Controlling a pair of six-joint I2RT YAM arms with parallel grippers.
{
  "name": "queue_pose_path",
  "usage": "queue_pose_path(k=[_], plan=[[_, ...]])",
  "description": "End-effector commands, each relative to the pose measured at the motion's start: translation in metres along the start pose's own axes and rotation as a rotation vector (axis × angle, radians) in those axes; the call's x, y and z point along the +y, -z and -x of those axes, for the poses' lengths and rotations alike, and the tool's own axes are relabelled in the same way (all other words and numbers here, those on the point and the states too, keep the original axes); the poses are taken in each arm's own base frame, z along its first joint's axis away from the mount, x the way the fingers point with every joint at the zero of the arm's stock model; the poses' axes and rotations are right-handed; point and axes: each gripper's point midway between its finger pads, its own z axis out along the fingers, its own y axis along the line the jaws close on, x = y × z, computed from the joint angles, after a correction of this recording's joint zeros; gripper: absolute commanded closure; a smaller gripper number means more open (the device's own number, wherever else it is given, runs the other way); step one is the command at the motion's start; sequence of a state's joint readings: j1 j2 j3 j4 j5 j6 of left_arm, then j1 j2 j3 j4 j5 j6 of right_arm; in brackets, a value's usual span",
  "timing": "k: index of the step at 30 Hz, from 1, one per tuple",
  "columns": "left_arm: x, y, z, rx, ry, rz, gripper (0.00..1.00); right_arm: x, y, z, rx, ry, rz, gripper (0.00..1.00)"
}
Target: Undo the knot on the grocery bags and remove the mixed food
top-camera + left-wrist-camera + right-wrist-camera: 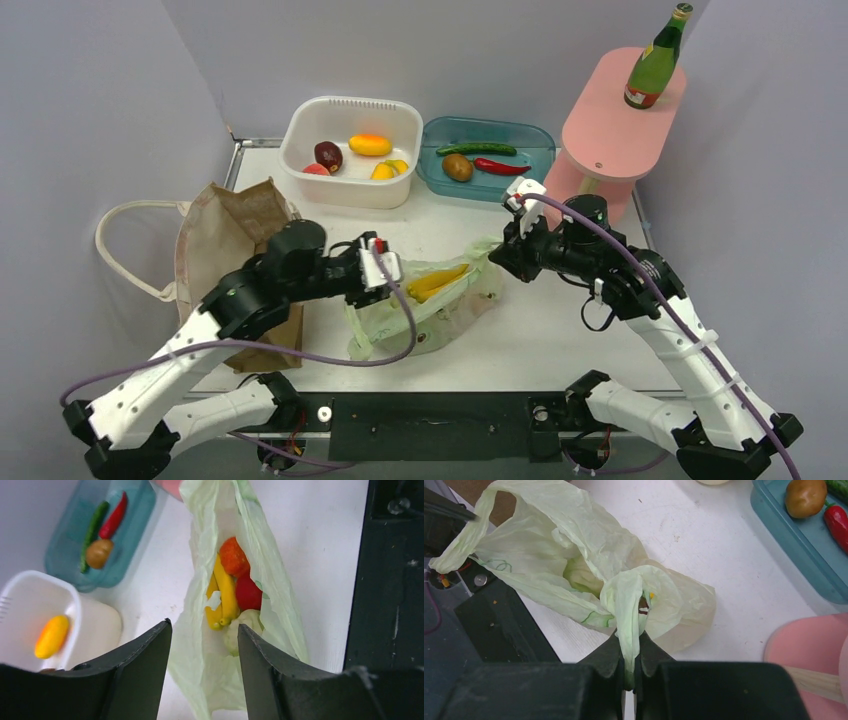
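Note:
The pale green plastic bag (430, 305) lies open at the table's centre. Inside it I see two yellow bananas (225, 587), two red-orange fruits (233, 556) and a pale green cabbage (239, 627). My left gripper (205, 630) is open, its fingers apart over the bag's near end, with thin plastic between them. My right gripper (629, 642) is shut on a bunched strip of the plastic bag (549, 540) at its far right end. The cabbage (581, 575) shows through the bag's mouth. The brown paper bag (235, 225) with a white loop handle (120, 250) lies at the left.
A white bin (350, 185) with several fruits stands at the back. Beside it is a blue tray (530, 150) with a red chilli (500, 166), a cucumber and a potato. A green bottle (657, 60) stands on a pink stand (610, 125) at the back right.

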State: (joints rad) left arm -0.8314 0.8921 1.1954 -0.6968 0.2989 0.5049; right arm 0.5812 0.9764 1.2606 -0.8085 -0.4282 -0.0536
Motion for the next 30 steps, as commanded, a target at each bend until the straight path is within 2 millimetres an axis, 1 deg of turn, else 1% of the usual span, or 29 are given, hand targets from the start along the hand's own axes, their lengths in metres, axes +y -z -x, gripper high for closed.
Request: queue_pose_path(k=[1,3,5,6,7,8,9,10,11,12,13,14,15,16,17,18,19,20,22,23,24,25,26,27,28,29,30], plan=[[0.01,-0.056,-0.022,0.005,0.021,0.021,0.5,0.005,0.013,0.022,-0.094,-0.02,0.002,1.0],[0.013,-0.073,-0.04,0.048,0.032,0.032,0.5,0.005,0.015,0.018,-0.092,-0.021,-0.003,1.0],[0.017,-0.086,-0.059,0.1,0.039,0.06,0.5,0.004,0.017,0.013,-0.09,-0.021,-0.016,1.0],[0.022,-0.089,-0.066,0.121,0.041,0.094,0.5,0.005,0.02,0.012,-0.098,-0.016,-0.02,1.0],[0.026,-0.091,-0.07,0.134,0.057,0.115,0.6,0.004,0.02,0.008,-0.09,-0.012,-0.025,1.0],[0.035,-0.089,-0.065,0.119,0.072,0.147,0.83,0.004,0.024,0.008,-0.097,-0.006,-0.031,1.0],[0.039,-0.085,-0.056,0.091,0.117,0.154,0.93,0.003,0.027,0.007,-0.091,0.006,-0.04,1.0],[0.044,-0.079,-0.034,0.016,0.146,0.129,1.0,0.004,0.033,0.009,-0.099,0.018,-0.047,1.0],[0.049,-0.066,-0.006,-0.065,0.19,0.125,1.0,0.004,0.042,0.009,-0.1,0.038,-0.059,1.0],[0.044,-0.059,0.009,-0.122,0.204,0.077,1.0,0.006,0.049,0.006,-0.087,0.042,-0.06,1.0],[0.045,-0.046,0.031,-0.183,0.22,0.072,1.0,0.009,0.056,0.005,-0.09,0.063,-0.056,1.0],[0.041,-0.041,0.041,-0.214,0.226,0.051,1.0,0.012,0.061,-0.004,-0.06,0.061,-0.049,1.0],[0.04,-0.033,0.052,-0.242,0.253,0.053,1.0,0.015,0.067,-0.008,-0.061,0.08,-0.042,1.0],[0.042,-0.031,0.053,-0.246,0.268,0.063,1.0,0.017,0.067,-0.025,-0.012,0.087,-0.031,1.0],[0.044,-0.03,0.05,-0.236,0.294,0.074,1.0,0.019,0.07,-0.032,-0.007,0.094,-0.03,1.0],[0.045,-0.031,0.046,-0.225,0.303,0.079,1.0,0.016,0.065,-0.049,0.04,0.098,-0.033,1.0],[0.046,-0.034,0.036,-0.207,0.316,0.082,1.0,0.015,0.063,-0.058,0.056,0.104,-0.036,1.0],[0.044,-0.036,0.033,-0.206,0.317,0.075,1.0,0.01,0.055,-0.071,0.093,0.112,-0.041,1.0],[0.036,-0.043,0.023,-0.191,0.328,0.043,1.0,0.006,0.047,-0.078,0.125,0.121,-0.046,1.0],[0.03,-0.046,0.019,-0.186,0.334,0.017,1.0,0.004,0.043,-0.079,0.14,0.118,-0.045,0.85],[0.027,-0.047,0.018,-0.182,0.335,0.006,1.0,0.002,0.043,-0.072,0.127,0.122,-0.056,0.74],[0.022,-0.049,0.016,-0.177,0.334,-0.009,1.0,0.0,0.044,-0.063,0.111,0.122,-0.064,0.55],[0.021,-0.051,0.015,-0.175,0.33,-0.014,1.0,-0.001,0.043,-0.053,0.085,0.114,-0.075,0.47],[0.02,-0.051,0.015,-0.176,0.327,-0.016,1.0,-0.002,0.047,-0.035,0.028,0.122,-0.088,0.33],[0.02,-0.052,0.016,-0.179,0.318,-0.017,1.0,0.0,0.048,-0.026,-0.006,0.111,-0.087,0.27],[0.02,-0.052,0.017,-0.18,0.316,-0.017,1.0,0.004,0.052,-0.007,-0.074,0.11,-0.079,0.18],[0.021,-0.053,0.017,-0.181,0.312,-0.016,1.0,0.007,0.054,0.002,-0.109,0.113,-0.074,0.16]])
